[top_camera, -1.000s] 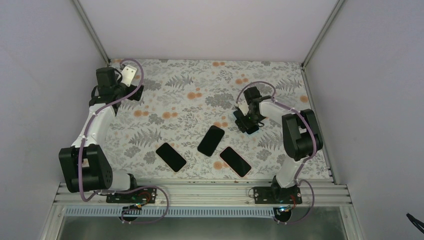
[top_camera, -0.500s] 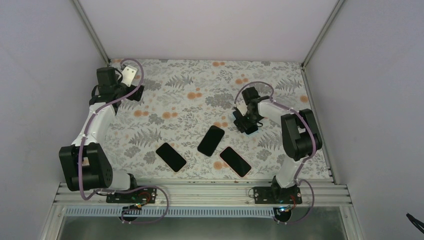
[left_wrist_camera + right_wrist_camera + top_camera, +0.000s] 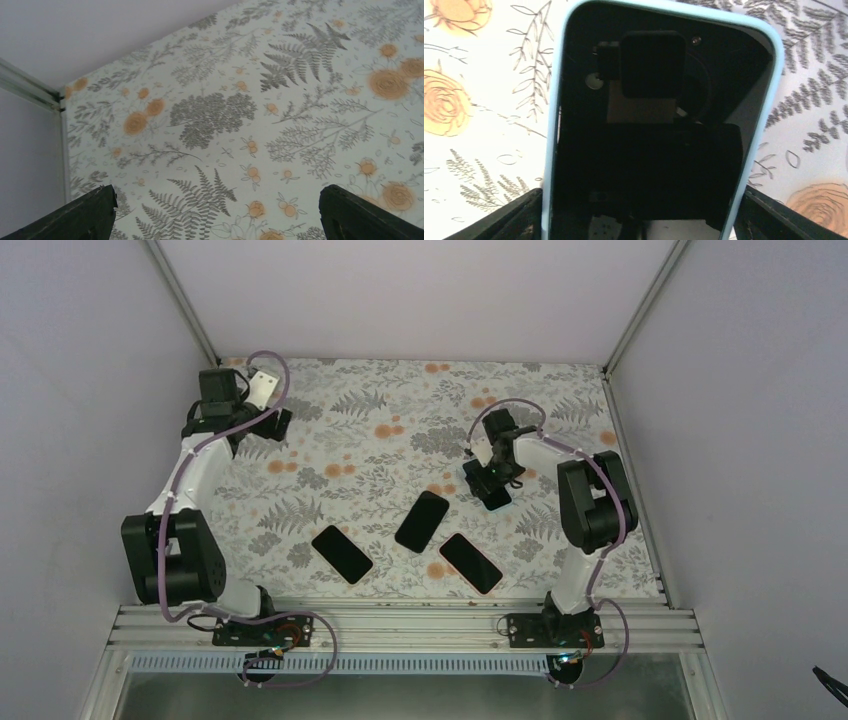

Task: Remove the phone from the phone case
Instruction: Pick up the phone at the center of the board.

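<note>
A black phone (image 3: 659,125) lies screen up in a light-blue phone case (image 3: 551,125) on the floral cloth at the right middle (image 3: 495,495). My right gripper (image 3: 641,215) reaches down over its middle. One of its fingers (image 3: 519,215) lies against each long edge of the case. The screen mirrors the wrist camera. My left gripper (image 3: 215,215) hovers open over bare cloth at the back left (image 3: 270,423), holding nothing.
Three black phones lie near the front middle: one at the left (image 3: 341,553), one in the centre (image 3: 421,521), one at the right (image 3: 470,562). Grey walls and metal corner posts (image 3: 30,87) bound the cloth.
My right wrist has turned and shifted slightly left over the cased phone, and its fingers have drawn in against the case edges. The left wrist has swung a little toward the back.
</note>
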{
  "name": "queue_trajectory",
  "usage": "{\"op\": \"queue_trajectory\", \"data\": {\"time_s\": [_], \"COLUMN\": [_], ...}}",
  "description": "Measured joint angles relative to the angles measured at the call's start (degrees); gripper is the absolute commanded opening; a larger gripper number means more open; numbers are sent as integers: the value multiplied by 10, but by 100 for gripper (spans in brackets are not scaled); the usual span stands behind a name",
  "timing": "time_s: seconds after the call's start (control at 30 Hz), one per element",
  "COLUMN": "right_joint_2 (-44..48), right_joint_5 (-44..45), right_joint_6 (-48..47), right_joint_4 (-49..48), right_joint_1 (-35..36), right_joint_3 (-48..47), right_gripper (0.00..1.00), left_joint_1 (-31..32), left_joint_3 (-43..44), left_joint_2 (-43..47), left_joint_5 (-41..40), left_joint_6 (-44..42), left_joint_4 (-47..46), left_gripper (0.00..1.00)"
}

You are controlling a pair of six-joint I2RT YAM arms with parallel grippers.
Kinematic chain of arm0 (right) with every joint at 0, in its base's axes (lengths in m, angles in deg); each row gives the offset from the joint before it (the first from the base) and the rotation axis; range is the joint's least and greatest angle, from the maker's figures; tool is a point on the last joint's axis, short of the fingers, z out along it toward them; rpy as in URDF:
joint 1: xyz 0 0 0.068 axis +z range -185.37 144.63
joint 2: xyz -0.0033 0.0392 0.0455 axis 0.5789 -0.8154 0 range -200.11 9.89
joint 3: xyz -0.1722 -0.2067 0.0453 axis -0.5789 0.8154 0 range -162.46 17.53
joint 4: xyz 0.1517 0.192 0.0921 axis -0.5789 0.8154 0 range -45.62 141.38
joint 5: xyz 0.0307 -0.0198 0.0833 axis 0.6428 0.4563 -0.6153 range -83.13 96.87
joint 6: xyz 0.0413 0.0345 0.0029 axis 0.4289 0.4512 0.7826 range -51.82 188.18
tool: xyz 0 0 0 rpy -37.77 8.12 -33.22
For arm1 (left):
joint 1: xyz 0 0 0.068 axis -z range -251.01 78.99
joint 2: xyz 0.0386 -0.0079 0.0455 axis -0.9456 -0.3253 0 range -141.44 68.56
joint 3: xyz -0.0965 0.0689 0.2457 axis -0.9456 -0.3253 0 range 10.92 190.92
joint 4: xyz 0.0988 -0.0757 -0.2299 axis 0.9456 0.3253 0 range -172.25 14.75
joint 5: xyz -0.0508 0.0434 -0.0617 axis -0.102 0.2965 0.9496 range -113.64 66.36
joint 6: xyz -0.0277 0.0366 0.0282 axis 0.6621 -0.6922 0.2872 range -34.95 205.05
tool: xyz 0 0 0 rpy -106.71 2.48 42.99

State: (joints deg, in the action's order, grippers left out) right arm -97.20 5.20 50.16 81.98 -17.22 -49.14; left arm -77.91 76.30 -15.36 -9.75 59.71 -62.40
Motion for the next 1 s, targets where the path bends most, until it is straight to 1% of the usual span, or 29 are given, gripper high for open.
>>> {"op": "queue_trajectory", "data": {"time_s": [0.07,0.13,0.27,0.37,0.47,0.53,0.63,0.8,1.0], "right_joint_2": [0,3,18,31,50,70,102,125,121], "right_joint_5": [-7,-5,-2,9,34,44,41,40,47], "right_joint_6": [4,7,7,4,-10,-21,-35,-49,-56], "right_joint_4": [-3,-10,-31,-46,-48,-40,-34,-54,-78], "right_joint_1": [0,1,1,4,19,37,69,125,171], "right_joint_3": [4,11,28,39,54,57,44,-14,-64], "right_gripper": [74,71,67,65,63,63,63,63,63], "left_joint_1": [8,29,94,128,144,155,173,202,204], "left_joint_3": [6,23,84,151,251,318,378,449,483], "left_joint_2": [-8,-20,-60,-103,-171,-225,-285,-369,-410], "left_joint_5": [-5,-8,7,64,144,194,240,297,363], "left_joint_6": [-7,-15,-33,-43,-57,-67,-68,-57,-40], "left_joint_4": [14,35,98,163,250,303,367,448,500], "left_gripper": [100,100,100,100,100,100,100,99,99]}}
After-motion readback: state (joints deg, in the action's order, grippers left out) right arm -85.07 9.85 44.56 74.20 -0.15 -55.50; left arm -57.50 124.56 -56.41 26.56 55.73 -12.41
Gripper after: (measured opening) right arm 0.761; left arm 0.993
